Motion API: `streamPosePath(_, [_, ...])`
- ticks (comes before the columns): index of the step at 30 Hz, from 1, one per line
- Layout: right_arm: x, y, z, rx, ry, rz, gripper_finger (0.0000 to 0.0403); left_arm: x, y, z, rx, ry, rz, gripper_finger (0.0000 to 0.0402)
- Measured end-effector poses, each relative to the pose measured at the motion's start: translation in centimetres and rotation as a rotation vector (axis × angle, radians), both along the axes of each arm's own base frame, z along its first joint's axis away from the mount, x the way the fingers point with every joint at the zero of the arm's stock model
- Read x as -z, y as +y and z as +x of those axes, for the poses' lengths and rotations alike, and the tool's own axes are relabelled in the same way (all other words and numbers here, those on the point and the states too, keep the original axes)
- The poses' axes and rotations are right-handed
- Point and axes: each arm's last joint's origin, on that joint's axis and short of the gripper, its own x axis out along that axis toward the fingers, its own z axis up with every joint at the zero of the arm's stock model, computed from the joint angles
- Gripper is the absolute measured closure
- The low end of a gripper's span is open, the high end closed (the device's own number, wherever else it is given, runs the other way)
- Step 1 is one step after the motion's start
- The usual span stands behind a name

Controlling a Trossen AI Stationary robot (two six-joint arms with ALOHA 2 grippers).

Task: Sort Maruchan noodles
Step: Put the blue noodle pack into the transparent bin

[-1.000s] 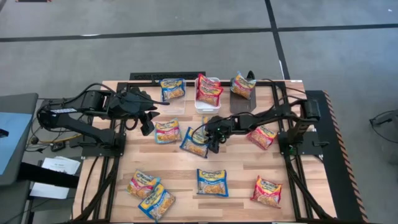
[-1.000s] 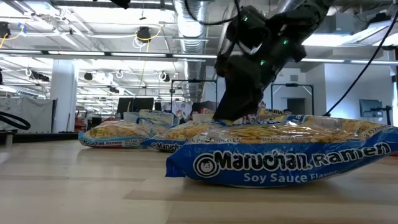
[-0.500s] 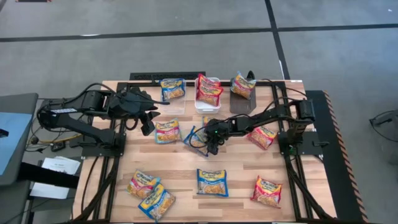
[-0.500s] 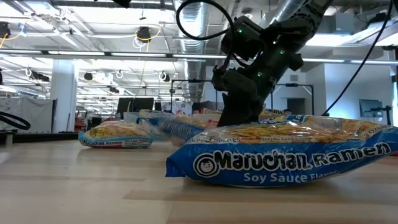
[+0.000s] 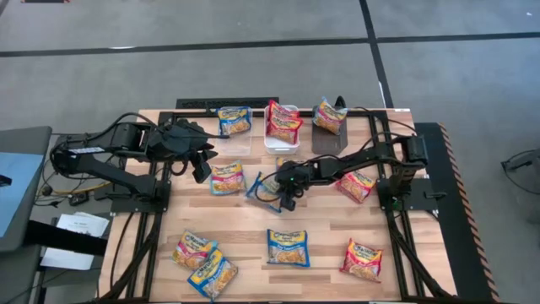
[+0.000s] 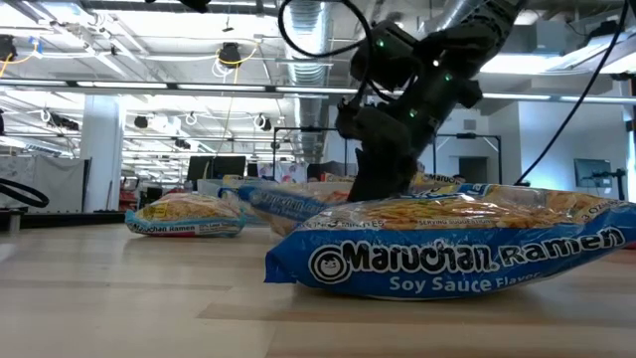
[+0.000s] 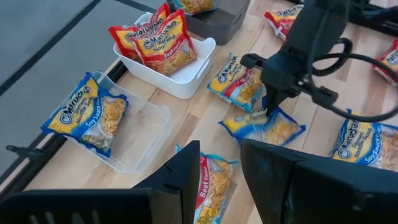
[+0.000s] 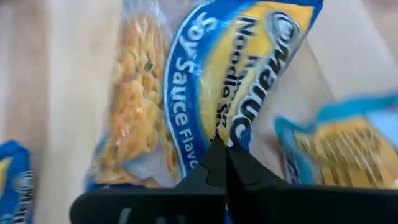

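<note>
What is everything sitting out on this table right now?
Clear bin: one, far edge; holds one blue-yellow packet.
White bin: one, beside it; holds two red packets.
Dark bin: one, next along; holds one blue-orange packet.
Loose packets: seven, mixed colours, scattered on wooden table.
Soy sauce packet: one, blue, centre.
Left gripper: black, open, left side.
Right gripper: black, shut on soy sauce packet.

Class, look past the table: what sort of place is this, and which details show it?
Probably an industrial lab or workshop: exposed silver ceiling ducting, white pillar and distant monitors, grey concrete floor with dark lines, and a wooden slatted table on a black frame.
</note>
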Motion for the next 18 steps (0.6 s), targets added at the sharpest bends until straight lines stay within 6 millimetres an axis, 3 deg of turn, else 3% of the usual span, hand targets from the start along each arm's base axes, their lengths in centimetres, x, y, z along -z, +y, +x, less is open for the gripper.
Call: streamPosePath(18, [-6.1, 1.2, 2.8, -0.249, -0.005, -0.213, 0.04, 0.1, -0.1, 0.0, -0.029, -0.018, -0.069, 0.0295])
